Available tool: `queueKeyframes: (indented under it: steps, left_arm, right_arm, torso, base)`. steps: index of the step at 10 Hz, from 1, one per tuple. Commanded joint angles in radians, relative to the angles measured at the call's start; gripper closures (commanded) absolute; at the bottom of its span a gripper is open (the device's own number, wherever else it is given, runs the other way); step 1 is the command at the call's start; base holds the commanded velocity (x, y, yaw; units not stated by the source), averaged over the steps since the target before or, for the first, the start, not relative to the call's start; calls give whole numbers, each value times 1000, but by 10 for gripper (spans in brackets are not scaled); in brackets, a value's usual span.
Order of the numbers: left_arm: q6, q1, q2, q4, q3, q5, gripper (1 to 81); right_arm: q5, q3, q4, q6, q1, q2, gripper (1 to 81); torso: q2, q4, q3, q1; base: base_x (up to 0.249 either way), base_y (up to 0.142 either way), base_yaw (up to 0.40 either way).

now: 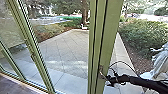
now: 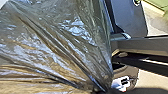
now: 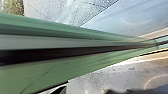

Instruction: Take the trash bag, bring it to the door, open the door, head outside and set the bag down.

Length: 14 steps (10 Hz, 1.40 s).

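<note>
In the head view my right gripper (image 1: 111, 79) reaches in from the right to the edge of the green-framed door (image 1: 106, 37), close beside its metal handle (image 1: 101, 72). Whether it touches the handle, I cannot tell. The door's green edge (image 3: 50, 72) runs large and blurred across the right wrist view. A translucent, shiny trash bag (image 2: 57, 42) hangs large in the left wrist view. Its folds draw together to a dark gathered neck, where my left gripper (image 2: 99, 91) is shut on it.
Green-framed glass panels (image 1: 36, 57) stand at the left. Beyond the glass lies a paved yard (image 1: 65, 47), with hedges (image 1: 142, 35) and a tree trunk (image 1: 85, 12) further out. A pale statue (image 1: 161, 60) stands outside at the right, behind my arm.
</note>
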Motion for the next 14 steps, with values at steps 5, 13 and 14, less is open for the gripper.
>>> queueKeyframes:
  steps: [5,13,14]
  left_arm:
    - [3,-21,-2,-8,3,74,811]
    - [3,-16,-2,-8,3,76,811]
    - [3,-16,-2,-8,3,76,811]
  right_arm:
    - [-193,-85,-78,65,45,27,10]
    - [-185,-96,-74,67,77,25,10]
    - [-181,-96,-74,67,79,24,10]
  torso:
    - [0,0,-10,-1]
    - [-2,-1,-12,-2]
    - [-2,-1,-12,-2]
  base:
    - [0,0,0]
    - [29,0,0]
    - [91,0,0]
